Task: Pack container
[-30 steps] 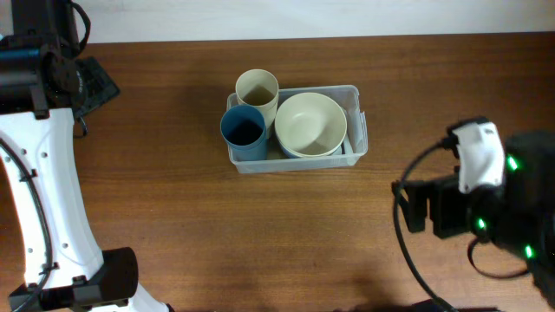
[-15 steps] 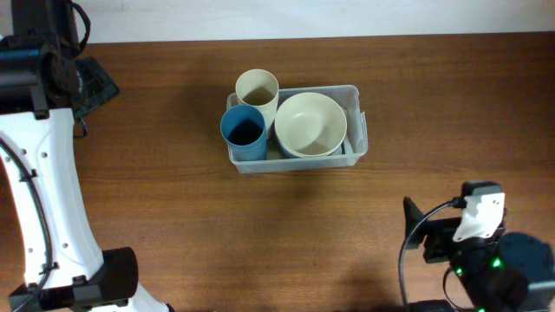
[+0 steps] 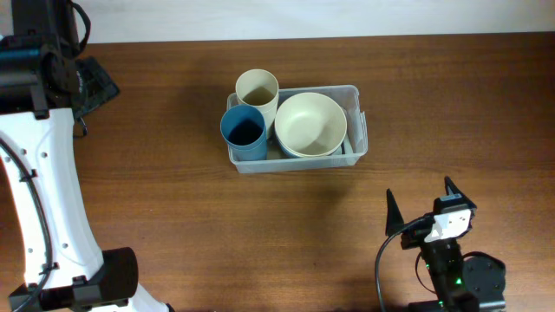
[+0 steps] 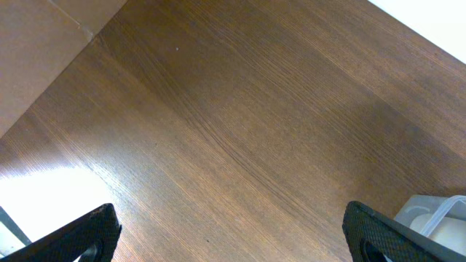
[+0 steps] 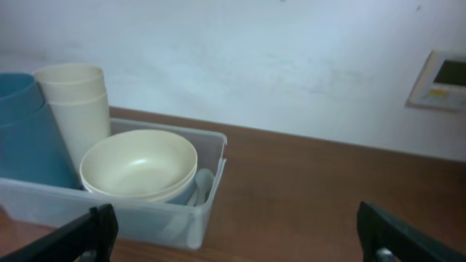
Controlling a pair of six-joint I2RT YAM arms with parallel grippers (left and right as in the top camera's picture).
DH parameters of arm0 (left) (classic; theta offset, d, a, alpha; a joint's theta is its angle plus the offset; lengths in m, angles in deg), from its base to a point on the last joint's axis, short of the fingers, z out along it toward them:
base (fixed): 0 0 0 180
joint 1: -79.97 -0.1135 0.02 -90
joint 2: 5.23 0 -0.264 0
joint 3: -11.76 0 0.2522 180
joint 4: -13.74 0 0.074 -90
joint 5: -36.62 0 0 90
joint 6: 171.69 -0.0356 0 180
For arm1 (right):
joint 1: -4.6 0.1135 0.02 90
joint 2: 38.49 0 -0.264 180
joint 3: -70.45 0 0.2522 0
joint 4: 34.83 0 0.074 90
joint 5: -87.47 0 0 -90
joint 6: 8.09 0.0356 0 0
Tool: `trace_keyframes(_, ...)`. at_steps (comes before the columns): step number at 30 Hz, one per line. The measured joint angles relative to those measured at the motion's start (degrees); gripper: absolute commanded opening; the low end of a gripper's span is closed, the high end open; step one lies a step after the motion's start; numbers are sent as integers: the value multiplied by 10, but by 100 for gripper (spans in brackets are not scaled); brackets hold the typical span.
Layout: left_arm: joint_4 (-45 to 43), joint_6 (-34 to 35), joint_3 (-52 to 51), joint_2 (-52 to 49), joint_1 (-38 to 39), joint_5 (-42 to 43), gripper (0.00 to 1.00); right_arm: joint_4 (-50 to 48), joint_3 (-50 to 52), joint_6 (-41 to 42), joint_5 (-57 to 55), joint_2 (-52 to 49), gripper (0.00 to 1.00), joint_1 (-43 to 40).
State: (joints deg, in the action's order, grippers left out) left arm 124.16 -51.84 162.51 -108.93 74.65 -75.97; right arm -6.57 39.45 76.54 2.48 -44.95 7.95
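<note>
Container upper centre of overhead frame, on wooden table. Inside: cream bowl at right, blue cup and cream cup upright at left end. Right gripper lower right, jaws spread wide, empty, well apart from container. Left gripper likewise released, over bare wood.
</note>
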Motion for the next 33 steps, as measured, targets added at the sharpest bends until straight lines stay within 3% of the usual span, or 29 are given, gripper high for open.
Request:
trace_keyframes(13,0,0,0,0,0,0,100,-70,77,-6,4,57,99,-20)
trace_keyframes(23,0,0,0,0,0,0,99,-207,156,-7,4,57,99,-26)
trace_keyframes(33,0,0,0,0,0,0,100,-192,166,-7,4,57,99,-26)
